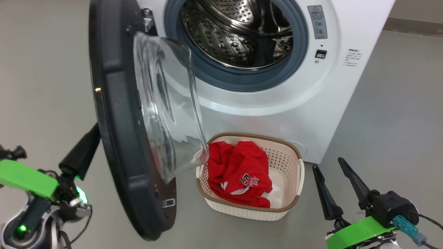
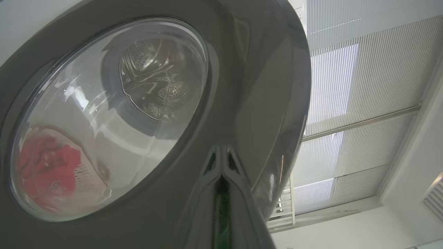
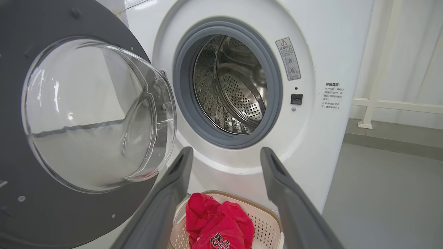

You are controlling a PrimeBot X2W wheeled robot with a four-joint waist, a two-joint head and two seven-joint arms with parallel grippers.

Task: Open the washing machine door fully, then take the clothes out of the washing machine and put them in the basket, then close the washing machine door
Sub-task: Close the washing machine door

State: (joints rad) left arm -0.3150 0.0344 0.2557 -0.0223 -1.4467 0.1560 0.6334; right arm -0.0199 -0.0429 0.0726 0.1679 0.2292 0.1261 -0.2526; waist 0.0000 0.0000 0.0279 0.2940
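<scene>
One stiff, heavy door (image 1: 114, 103) stands swung out from the washing machine (image 1: 311, 103), best pushed on its slick rim by the pinched-together left end effector (image 1: 92, 136), while the right end effector (image 1: 327, 163) is spread apart and the clothes (image 1: 238, 169) lie in the basket (image 1: 290, 207).

Head: high, downward. Left wrist: close, upward. Right wrist: level. All share door (image 1: 114, 121).

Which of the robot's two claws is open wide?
The right gripper, low beside the cream-white plastic basket: its two dark fingers stand apart. The left gripper, by the round black-rimmed door, is shut.
</scene>
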